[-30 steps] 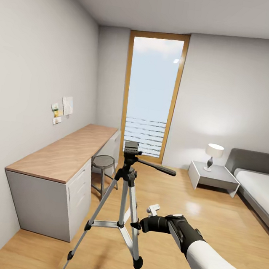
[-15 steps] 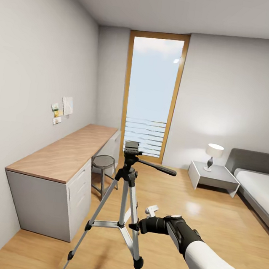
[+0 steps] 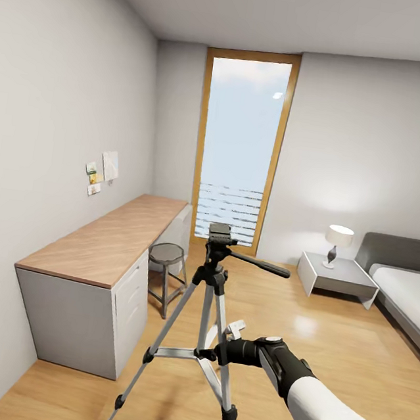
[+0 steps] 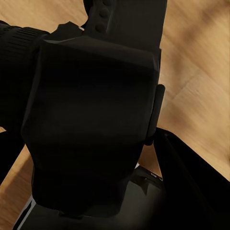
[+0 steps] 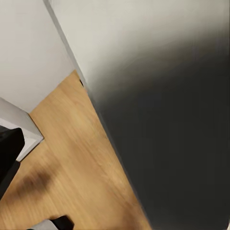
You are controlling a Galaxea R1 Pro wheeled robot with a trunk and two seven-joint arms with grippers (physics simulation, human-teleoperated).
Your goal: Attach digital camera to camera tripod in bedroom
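Observation:
The camera tripod [image 3: 214, 283] stands on the wood floor in the middle of the bedroom, legs spread, with its black head [image 3: 220, 234] bare and its pan handle [image 3: 262, 266] pointing right. My right gripper [image 3: 209, 354] reaches in from the lower right, its black tip level with the tripod's lower brace, between the legs. I cannot make out how its jaws stand. In the left wrist view the digital camera [image 4: 91, 120] sits very close and dark, lens [image 4: 14, 45] to one side, held in my left gripper [image 4: 100, 143] above the floor.
A long wood-topped desk [image 3: 99, 248] with white drawers runs along the left wall, with a round stool [image 3: 168, 254] beside it. A tall window [image 3: 238, 154] is straight ahead. A low nightstand [image 3: 337, 276] with a lamp [image 3: 337, 243] and a grey bed [image 3: 408, 292] are on the right.
The room has shifted, so the camera moved. The tripod now shows further right and a bit lower, closer to my right gripper's tip. The right arm sits in much the same place.

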